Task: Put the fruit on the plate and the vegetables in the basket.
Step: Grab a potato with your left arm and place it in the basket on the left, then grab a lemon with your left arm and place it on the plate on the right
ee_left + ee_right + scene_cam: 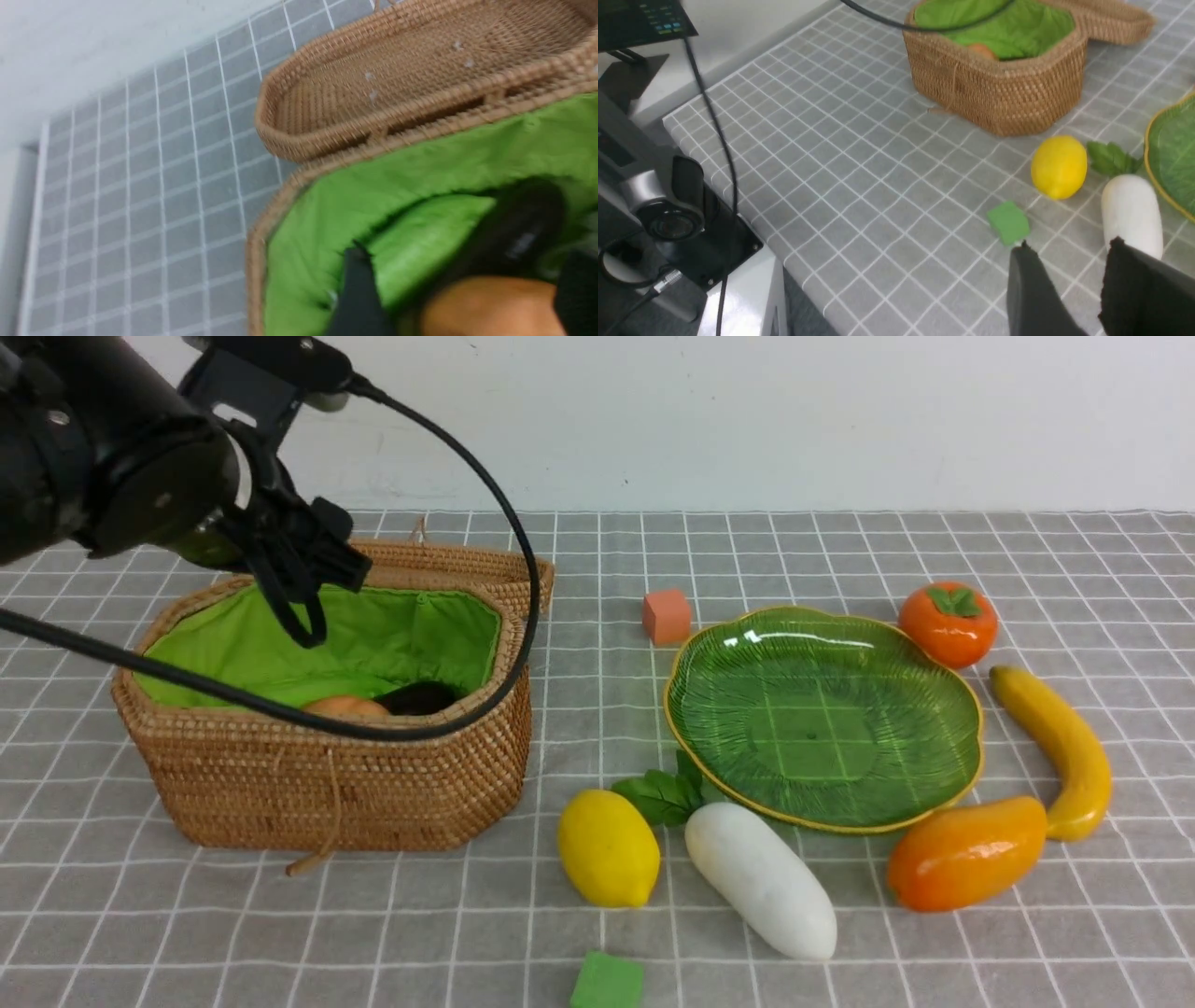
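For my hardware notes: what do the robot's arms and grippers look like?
The left arm is thick, round and glossy black, trailing a black cable. The left gripper has slim black fingers. The right gripper shows two flat, matte black fingers.

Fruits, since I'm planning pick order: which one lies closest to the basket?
The yellow lemon, just off the basket's front corner; the persimmon, banana and mango all lie on the plate's other side.

Lemon (pixel 1059 165) nr basket (pixel 1004 88), radish (pixel 1131 214) beside plate (pixel 1175 154); green cube (pixel 1008 222) nr R pincer (pixel 1069 243).

wall (pixel 747 420): plain white | tablecloth (pixel 597 551): grey, white grid; even light
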